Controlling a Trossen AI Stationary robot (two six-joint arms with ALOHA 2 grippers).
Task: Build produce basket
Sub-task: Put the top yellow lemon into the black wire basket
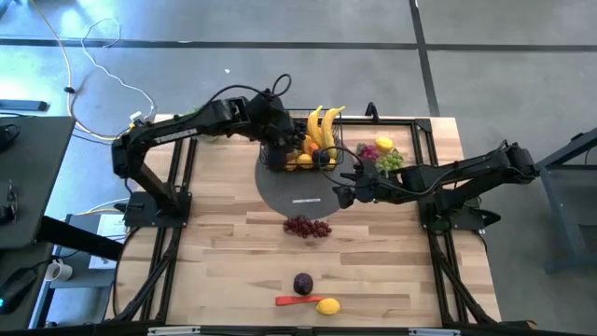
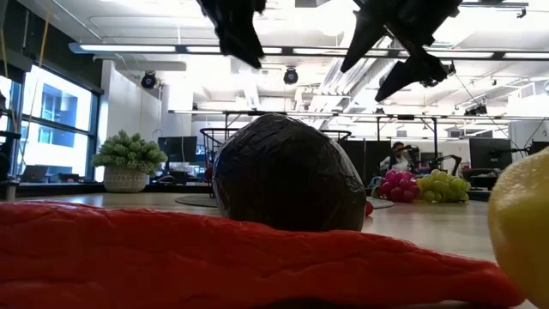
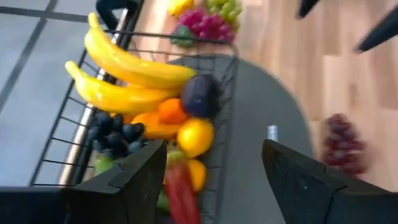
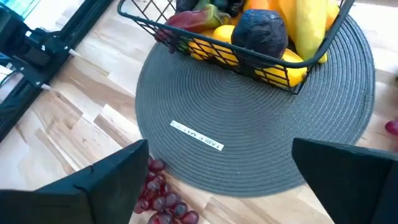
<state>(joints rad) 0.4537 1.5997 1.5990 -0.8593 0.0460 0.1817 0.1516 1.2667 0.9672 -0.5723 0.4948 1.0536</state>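
Note:
The black wire basket [image 1: 300, 154] stands on a grey round mat [image 1: 297, 191] and holds bananas [image 3: 127, 65], a dark plum [image 3: 199, 96], oranges, lemons and dark grapes. My left gripper [image 3: 213, 149] hangs open above the basket's near side, nothing between its fingers. My right gripper [image 4: 219, 149] is open over the mat's near right part, pointing toward the basket [image 4: 249, 43], and is also empty. A red grape bunch [image 1: 308, 226] lies on the table just near of the mat.
Near the front edge lie a plum [image 1: 303, 283], a red chilli [image 1: 294, 301] and a lemon [image 1: 327, 305]. At the far right lie a lemon [image 1: 383, 145], red grapes [image 1: 368, 152] and green grapes [image 1: 392, 161]. A pale-green leafy bunch [image 2: 129, 154] stands far left.

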